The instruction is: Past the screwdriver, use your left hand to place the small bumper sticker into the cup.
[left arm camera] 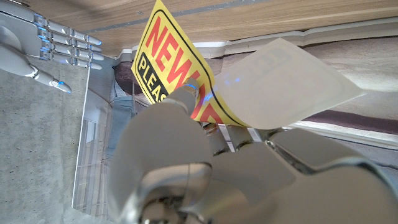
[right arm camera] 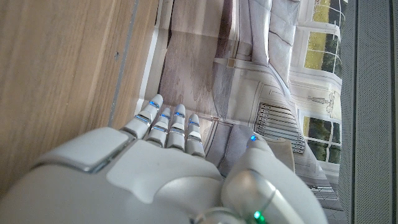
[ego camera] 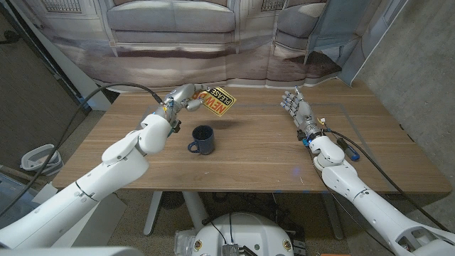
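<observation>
My left hand (ego camera: 183, 97) is raised over the table's far left part and pinches a yellow bumper sticker (ego camera: 218, 101) with red and black lettering. The sticker juts toward the right, up above and behind the dark blue cup (ego camera: 202, 139), which stands upright on the wood with its handle to the left. In the left wrist view the sticker (left arm camera: 177, 68) is pressed between my fingertips (left arm camera: 186, 96), its pale back curling outward. My right hand (ego camera: 296, 108) stands on the right side of the table, fingers straight and apart, holding nothing; it also shows as my right hand (right arm camera: 168, 162) in the right wrist view.
The wooden table (ego camera: 256, 156) runs wide in front of the cup and between the two hands. A printed backdrop of a sofa (ego camera: 178, 28) hangs behind the far edge. Cables (ego camera: 341, 146) trail along my right forearm.
</observation>
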You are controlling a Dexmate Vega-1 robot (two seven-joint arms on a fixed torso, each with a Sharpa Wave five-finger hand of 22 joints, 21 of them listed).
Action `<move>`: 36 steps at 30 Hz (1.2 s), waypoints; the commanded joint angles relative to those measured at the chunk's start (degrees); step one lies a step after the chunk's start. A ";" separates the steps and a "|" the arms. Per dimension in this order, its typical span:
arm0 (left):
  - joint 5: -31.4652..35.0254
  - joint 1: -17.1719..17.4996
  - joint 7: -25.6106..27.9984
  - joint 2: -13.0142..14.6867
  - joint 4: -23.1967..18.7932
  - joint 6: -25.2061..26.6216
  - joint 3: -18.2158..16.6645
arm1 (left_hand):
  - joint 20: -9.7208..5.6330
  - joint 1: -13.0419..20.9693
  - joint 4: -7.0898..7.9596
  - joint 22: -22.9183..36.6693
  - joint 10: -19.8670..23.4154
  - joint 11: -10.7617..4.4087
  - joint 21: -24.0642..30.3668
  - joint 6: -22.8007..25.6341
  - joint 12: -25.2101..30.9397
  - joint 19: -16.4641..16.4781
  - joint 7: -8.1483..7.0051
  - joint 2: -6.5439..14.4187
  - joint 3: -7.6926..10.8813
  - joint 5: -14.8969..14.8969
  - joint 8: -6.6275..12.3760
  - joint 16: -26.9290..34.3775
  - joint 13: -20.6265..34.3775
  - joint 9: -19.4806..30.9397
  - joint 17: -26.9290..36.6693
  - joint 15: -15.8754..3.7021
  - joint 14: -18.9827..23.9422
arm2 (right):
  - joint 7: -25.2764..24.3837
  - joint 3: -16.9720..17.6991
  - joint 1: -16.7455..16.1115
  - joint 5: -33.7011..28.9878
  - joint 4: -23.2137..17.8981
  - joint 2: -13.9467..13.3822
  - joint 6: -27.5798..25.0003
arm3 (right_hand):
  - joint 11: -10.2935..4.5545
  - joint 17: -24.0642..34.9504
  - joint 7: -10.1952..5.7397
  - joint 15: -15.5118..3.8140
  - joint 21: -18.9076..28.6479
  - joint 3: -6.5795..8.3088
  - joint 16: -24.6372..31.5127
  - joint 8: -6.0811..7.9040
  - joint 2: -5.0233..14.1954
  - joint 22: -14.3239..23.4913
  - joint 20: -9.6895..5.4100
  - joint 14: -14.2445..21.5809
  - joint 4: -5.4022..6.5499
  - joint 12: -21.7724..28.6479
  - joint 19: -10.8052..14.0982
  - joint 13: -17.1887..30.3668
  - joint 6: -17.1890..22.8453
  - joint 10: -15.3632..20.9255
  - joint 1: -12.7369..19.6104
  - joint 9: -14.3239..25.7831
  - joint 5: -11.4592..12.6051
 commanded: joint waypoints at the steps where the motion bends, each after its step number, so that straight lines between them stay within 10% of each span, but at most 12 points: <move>1: -1.36 3.73 -0.45 1.47 -1.39 -2.72 -3.78 | 0.12 -0.50 -0.02 0.12 0.75 0.21 0.36 0.79 -0.12 0.05 0.03 -0.23 0.52 -0.02 -0.05 -0.33 0.15 0.15 0.07 -3.69 0.38 | -1.23 -0.34 -0.35 -0.82 -0.94 0.20 -0.04 | -0.15 0.29 0.01 -0.16 -0.18 -0.18 0.03 -0.18 0.61 0.05 0.12 0.45 0.08 -0.05 0.67 0.32 0.24 0.72 0.23 0.28 -0.05; 36: -1.54 8.51 -2.59 0.20 -2.41 -11.53 -8.57 | 0.14 -1.01 0.10 0.05 0.88 0.17 0.75 1.08 -0.41 -0.25 0.12 -0.30 0.60 -0.05 -0.26 -0.58 0.20 0.16 0.12 -3.64 0.25 | -2.13 -0.79 0.32 -1.55 -1.81 -0.17 -1.82 | -0.18 0.26 0.01 -0.43 -0.66 -0.32 0.01 -0.18 0.65 0.07 0.03 0.60 -0.07 -0.10 0.87 0.32 0.36 0.79 0.28 0.28 -0.06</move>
